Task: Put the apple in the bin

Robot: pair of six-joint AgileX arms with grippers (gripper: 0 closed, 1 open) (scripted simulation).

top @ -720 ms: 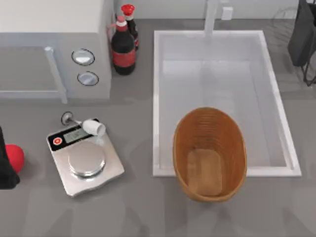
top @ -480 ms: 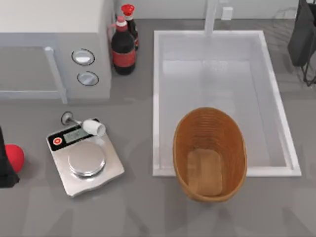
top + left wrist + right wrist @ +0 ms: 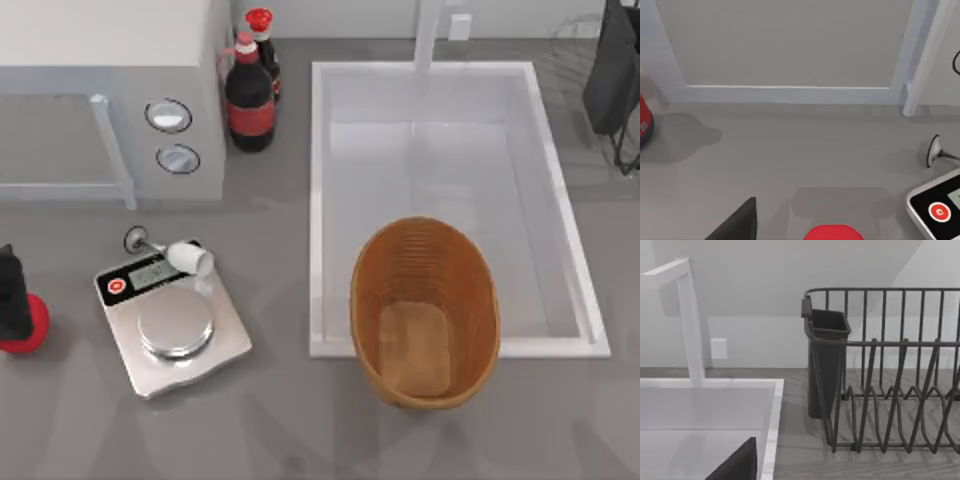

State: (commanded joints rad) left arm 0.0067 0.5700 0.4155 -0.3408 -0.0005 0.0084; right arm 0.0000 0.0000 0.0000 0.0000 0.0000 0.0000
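1. Top view: overhead, looks straight down on the table [image 3: 300, 440], whole scene, far.
2. Left wrist view: low and close at the table's left edge, faces the microwave [image 3: 785, 45]; shares the scale [image 3: 940, 210] and apple [image 3: 834, 233] with top.
3. Right wrist view: low, faces the dish rack [image 3: 890, 370]; shares the sink [image 3: 775, 405] rim with top.
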